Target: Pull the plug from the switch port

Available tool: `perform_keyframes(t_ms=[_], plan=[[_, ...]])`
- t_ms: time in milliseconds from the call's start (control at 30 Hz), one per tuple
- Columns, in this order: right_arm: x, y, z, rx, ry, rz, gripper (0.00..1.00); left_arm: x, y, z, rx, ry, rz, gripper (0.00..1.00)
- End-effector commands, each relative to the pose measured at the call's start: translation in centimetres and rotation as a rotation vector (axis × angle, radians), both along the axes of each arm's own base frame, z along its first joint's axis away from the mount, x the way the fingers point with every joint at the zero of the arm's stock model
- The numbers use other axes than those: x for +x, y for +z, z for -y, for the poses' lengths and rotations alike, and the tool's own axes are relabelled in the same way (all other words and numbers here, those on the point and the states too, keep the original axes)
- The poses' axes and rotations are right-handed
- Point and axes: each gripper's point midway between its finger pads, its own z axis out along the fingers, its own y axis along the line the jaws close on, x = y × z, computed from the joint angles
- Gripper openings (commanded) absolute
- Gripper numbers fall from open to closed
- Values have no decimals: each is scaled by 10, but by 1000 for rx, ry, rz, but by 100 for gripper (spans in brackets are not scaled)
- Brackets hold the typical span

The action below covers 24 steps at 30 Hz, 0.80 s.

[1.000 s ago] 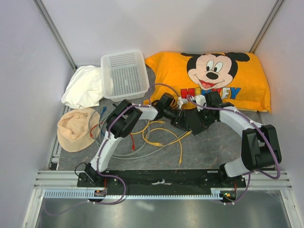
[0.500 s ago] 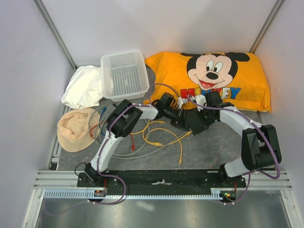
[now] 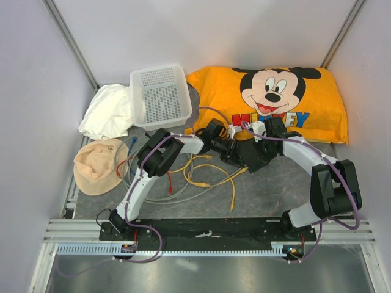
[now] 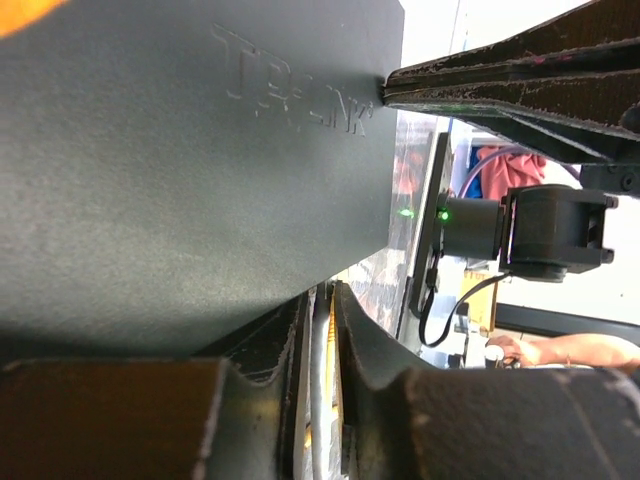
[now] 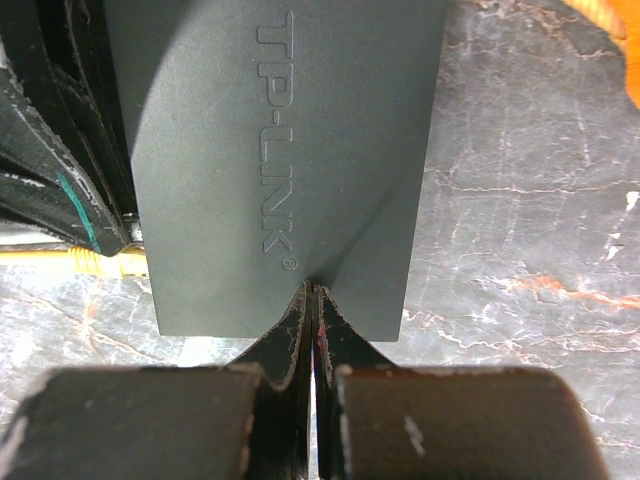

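Note:
The switch (image 3: 247,157) is a flat black TP-LINK box on the grey table between both arms; it also shows in the left wrist view (image 4: 180,170) and the right wrist view (image 5: 280,150). My left gripper (image 3: 227,148) is at the box's left edge, its jaws (image 4: 322,295) shut on a thin grey cable end. In the right wrist view a yellow plug (image 5: 100,263) meets that edge, and the socket itself is hidden. My right gripper (image 5: 314,288) is shut, with its tips resting on the top of the box at its near edge.
A white basket (image 3: 160,96), an orange Mickey pillow (image 3: 275,104) and a white cloth (image 3: 109,111) lie at the back. A beige hat (image 3: 98,165) lies at the left. Loose yellow cables (image 3: 211,177) and grey ones (image 3: 153,194) sprawl in front of the left arm.

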Motion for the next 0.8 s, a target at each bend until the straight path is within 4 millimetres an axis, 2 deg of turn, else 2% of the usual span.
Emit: perform_keyframes(t_ms=[0,33,67,200,433,633,767], plan=[[-7,-17,3,-21,4,-53,1,10,-29,2,106,145,-112,23],[-7,-17,3,-23,5,-52,1,9,-31,2,103,142,-121,25],[-7,-17,3,-23,4,-52,1,9,-30,2,99,139,-126,33],[-6,-18,3,-22,6,-52,1,8,-30,3,95,140,-139,35],[-7,-19,2,-17,10,-58,1,13,-44,-5,200,229,-145,3],[-8,-21,4,-28,9,-61,1,14,-41,-12,205,243,-138,1],[-12,-29,15,-83,1,-68,0,13,-43,-23,218,226,-101,2]])
